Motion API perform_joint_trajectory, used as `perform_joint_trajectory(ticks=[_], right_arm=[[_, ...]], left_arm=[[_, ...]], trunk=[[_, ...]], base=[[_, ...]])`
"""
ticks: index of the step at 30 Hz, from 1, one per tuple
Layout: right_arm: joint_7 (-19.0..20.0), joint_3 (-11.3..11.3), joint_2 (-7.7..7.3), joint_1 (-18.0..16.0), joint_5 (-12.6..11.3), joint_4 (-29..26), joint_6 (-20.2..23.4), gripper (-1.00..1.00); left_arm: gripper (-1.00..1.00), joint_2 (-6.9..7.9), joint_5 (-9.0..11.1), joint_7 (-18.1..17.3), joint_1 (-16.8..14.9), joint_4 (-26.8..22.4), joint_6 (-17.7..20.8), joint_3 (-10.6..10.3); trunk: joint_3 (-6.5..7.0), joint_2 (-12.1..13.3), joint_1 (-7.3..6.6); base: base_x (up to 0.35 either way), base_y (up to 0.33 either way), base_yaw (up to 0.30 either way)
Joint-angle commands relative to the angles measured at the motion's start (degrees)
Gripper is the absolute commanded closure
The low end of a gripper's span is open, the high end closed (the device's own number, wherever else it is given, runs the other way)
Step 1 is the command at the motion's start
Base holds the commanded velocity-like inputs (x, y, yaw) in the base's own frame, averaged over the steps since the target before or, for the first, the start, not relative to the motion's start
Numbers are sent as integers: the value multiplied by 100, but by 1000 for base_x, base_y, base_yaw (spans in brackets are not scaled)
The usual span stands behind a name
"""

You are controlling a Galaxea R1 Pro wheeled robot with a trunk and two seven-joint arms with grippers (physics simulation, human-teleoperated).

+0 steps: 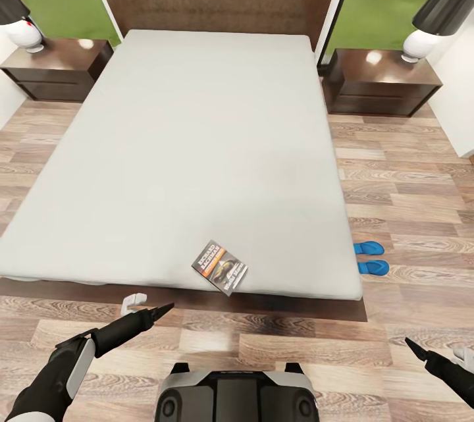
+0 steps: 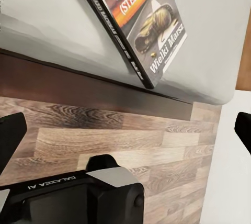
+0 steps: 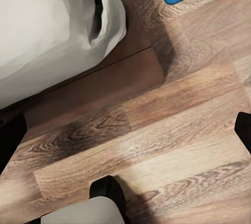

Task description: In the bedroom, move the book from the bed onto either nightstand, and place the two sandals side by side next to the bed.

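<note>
Left gripper [image 1: 158, 310] fingers being held spread, empty, low over floor at bed's near edge, likely staged for book. Right gripper [image 1: 413, 346] fingers also spread, empty, being kept at near right. Book [image 1: 220, 266] being left flat on bed [image 1: 197, 145] near edge, just beyond and right of left fingers. Sandals [image 1: 370, 258] lying side by side on floor right of bed. Nightstands [image 1: 382, 83] standing far, well apart from book.
</note>
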Motion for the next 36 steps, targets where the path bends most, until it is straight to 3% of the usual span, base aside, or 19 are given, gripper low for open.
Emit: perform_joint_trajectory(ticks=[1,36], right_arm=[[28,-1,-1,-4,-35,11,-4,-100],[16,-1,-1,-4,-35,26,-4,-100]], left_arm=[[-100,0,33,-6,-2,0,49,2],[-100,0,42,0,-2,9,49,8]], trunk=[[-6,-8,3],[-6,-8,3]], base=[[0,0,0],[0,0,0]])
